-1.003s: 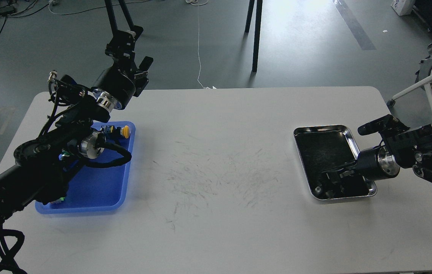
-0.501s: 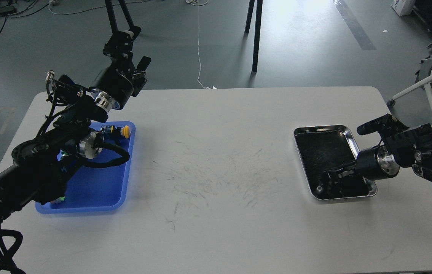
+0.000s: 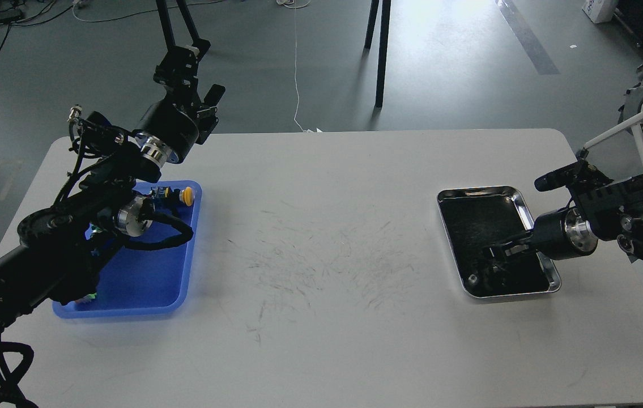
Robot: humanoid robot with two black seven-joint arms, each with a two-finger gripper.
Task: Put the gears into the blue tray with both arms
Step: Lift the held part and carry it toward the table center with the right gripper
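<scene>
2 trays sit on the white table (image 3: 321,226), long axes running front to back. The blue tray (image 3: 151,283) under the left arm holds 1 yellow-capped piece (image 3: 187,195). The steel tray (image 3: 482,198) holds dark gears (image 3: 473,279), perhaps several. The right gripper (image 3: 494,253) hangs over them, and the left gripper (image 3: 182,59) is raised; both grippers' fingers are discernible.

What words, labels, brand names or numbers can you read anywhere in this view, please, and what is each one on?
None can be read.
White box on the floor, top right: faint marks, too small and blurred to read.
Blue tray, steel tray, table and both arms: no lettering visible.
</scene>
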